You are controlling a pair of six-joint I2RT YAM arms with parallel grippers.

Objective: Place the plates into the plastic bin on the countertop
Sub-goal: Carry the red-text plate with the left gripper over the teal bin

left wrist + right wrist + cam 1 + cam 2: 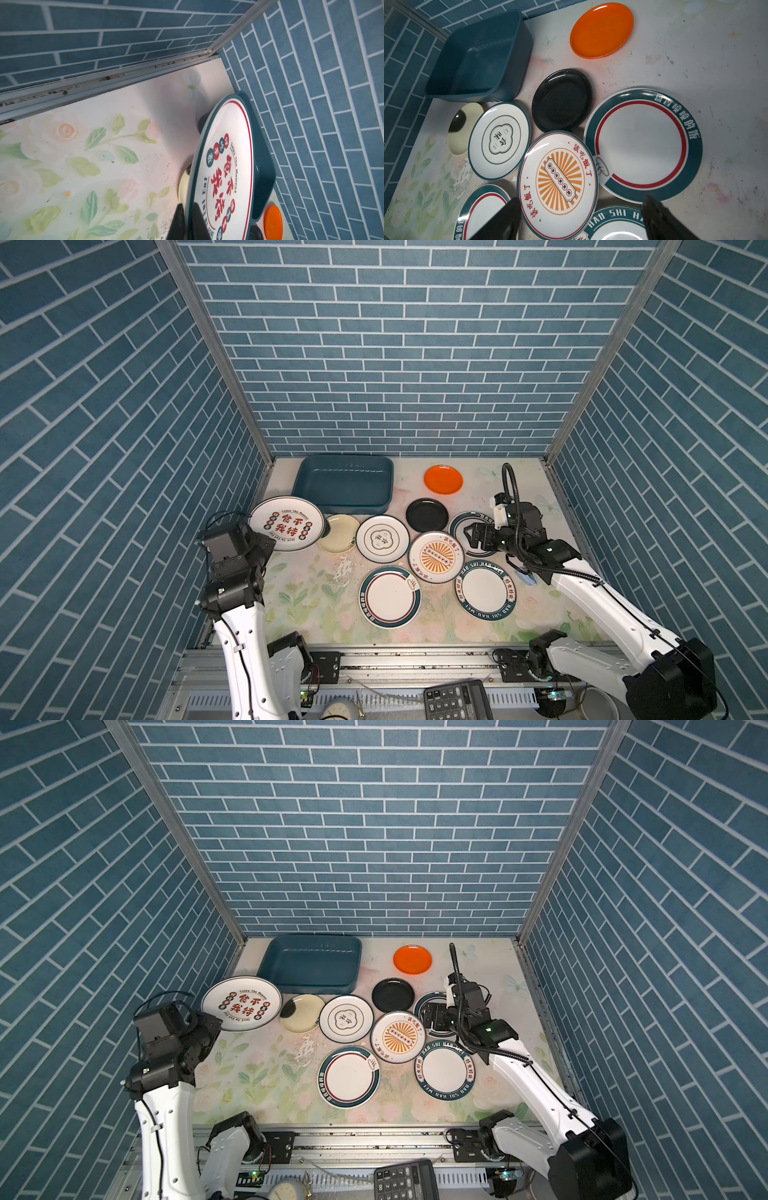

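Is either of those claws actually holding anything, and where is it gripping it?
The left claw is pinching the big plate with red characters by its rim, on the side nearest that arm. The right claw is open and holds nothing.

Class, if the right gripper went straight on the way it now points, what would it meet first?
Probably the orange sunburst plate, lying just ahead of the open right gripper; depth is unclear.
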